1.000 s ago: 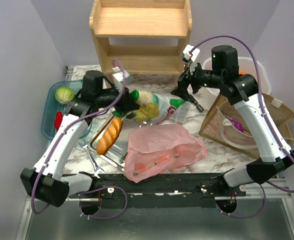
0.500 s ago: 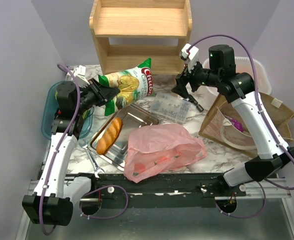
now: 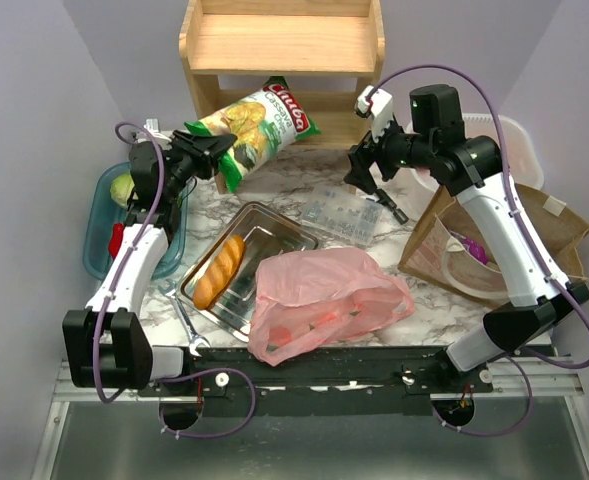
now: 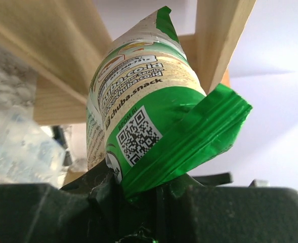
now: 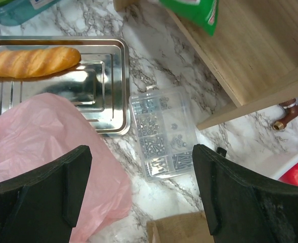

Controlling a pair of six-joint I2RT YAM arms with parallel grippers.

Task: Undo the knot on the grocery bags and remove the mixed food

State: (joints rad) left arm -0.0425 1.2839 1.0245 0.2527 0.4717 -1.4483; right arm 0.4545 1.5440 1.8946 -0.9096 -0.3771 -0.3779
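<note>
One wooden shelf [image 3: 280, 45] — close behind the crisp packet [image 3: 256, 122]

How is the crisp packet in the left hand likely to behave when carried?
The crisp packet sticks out from the left hand without drooping, so it is probably light and puffed with air. Its film looks glossy, so it may slip from a pinch on the sealed edge.

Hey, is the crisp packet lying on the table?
No, the left gripper holds the crisp packet by its sealed green end, raised off the table in front of the wooden shelf.
</note>
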